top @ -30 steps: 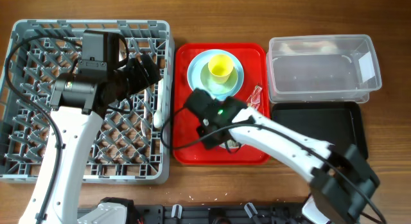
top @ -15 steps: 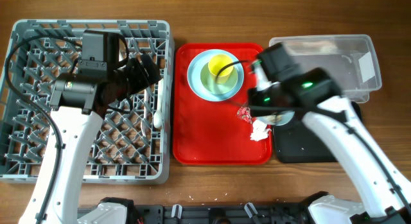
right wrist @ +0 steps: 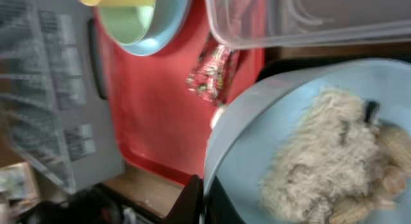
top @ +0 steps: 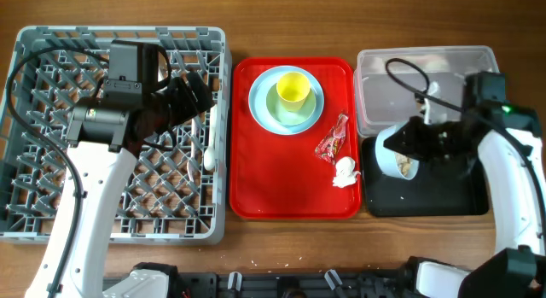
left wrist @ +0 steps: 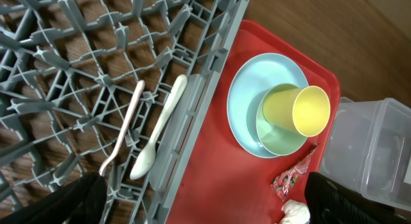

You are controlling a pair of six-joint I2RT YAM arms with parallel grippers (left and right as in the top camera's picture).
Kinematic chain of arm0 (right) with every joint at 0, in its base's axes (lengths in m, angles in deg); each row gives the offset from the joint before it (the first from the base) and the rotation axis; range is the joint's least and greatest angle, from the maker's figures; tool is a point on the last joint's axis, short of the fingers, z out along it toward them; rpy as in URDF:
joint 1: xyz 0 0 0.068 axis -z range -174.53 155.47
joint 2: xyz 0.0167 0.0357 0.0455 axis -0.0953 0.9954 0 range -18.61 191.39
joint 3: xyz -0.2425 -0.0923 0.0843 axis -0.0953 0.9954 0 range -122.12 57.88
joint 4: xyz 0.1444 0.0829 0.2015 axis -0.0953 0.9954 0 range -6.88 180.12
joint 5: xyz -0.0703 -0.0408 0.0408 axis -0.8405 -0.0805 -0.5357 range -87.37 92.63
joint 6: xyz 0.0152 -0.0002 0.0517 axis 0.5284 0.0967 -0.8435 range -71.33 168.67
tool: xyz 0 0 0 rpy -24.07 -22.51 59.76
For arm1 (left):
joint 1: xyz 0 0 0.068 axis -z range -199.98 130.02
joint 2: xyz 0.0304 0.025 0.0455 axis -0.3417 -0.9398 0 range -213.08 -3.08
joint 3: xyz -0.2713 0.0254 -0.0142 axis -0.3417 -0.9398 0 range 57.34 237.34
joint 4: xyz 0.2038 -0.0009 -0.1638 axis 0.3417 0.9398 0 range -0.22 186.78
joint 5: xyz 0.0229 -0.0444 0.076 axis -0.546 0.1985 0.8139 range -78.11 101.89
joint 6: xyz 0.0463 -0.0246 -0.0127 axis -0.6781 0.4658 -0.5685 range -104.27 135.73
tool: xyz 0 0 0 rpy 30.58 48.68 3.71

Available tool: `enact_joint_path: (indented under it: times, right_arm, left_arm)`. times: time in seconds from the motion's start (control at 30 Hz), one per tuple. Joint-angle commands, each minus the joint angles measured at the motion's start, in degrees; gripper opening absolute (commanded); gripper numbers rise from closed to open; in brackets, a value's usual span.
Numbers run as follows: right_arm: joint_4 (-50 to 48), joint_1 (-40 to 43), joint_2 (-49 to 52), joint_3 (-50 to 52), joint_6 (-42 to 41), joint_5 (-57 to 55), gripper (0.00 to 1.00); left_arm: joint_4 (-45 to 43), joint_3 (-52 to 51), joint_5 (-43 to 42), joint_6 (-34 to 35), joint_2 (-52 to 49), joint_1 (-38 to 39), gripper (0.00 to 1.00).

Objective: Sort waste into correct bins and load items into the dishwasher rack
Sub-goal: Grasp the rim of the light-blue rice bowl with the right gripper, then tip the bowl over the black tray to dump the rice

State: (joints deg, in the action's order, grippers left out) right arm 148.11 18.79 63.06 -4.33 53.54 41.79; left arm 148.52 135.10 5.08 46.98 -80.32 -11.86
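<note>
My right gripper (top: 411, 149) is shut on the rim of the small light blue bowl (top: 397, 164), which holds whitish food scraps (right wrist: 327, 160), above the left end of the black tray (top: 439, 197). The clear tub (top: 426, 100) is just behind it. A red wrapper (top: 331, 141) and white tissue (top: 344, 172) lie on the red tray (top: 277, 191). The yellow cup (top: 292, 89) sits in the pale green bowl (top: 281, 110) on the blue plate (top: 258, 102). My left gripper (top: 194, 95) is open and empty over the grey rack (top: 119, 33), where the spoon (left wrist: 157, 140) and fork (left wrist: 125, 131) lie.
The red tray stands between the rack and the two bins. The rack fills the table's left half. Bare wood shows along the front edge (top: 290, 238) and behind the tray.
My right arm has swung from the red tray to the right with the small blue bowl, which is now over the black tray. The wrapper and tissue are uncovered. The left arm has not moved.
</note>
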Motion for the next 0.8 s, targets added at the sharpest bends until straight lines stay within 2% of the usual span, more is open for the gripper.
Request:
enact_joint_path:
  times: [0.0, 0.13, 0.23, 0.4, 0.53, 0.77]
  right_arm:
    - [-1.4, 7.1, -1.0, 5.4, 8.3, 15.3, 0.04]
    - [-1.7, 16.3, -1.0, 11.1, 13.2, 22.2, 0.04]
    - [-1.7, 26.3, -1.0, 15.1, 17.8, 25.5, 0.04]
    - [-0.2, 36.1, -1.0, 17.0, 20.7, 29.4, 0.04]
    - [1.2, 40.0, -1.0, 17.0, 20.7, 30.4, 0.04]
    - [3.0, 40.0, -1.0, 17.0, 20.7, 33.3, 0.04]
  left_arm:
    - [-0.2, 0.2, -0.4, 0.8, 0.6, -0.2, 1.0]
    - [-0.2, 0.2, -0.4, 0.8, 0.6, -0.2, 1.0]
    - [-0.2, 0.2, -0.4, 0.8, 0.6, -0.2, 1.0]
    - [-0.2, 0.2, -0.4, 0.8, 0.6, -0.2, 1.0]
    - [-0.2, 0.2, -0.4, 0.8, 0.6, -0.2, 1.0]
    - [-0.2, 0.2, -0.4, 0.8, 0.6, -0.2, 1.0]
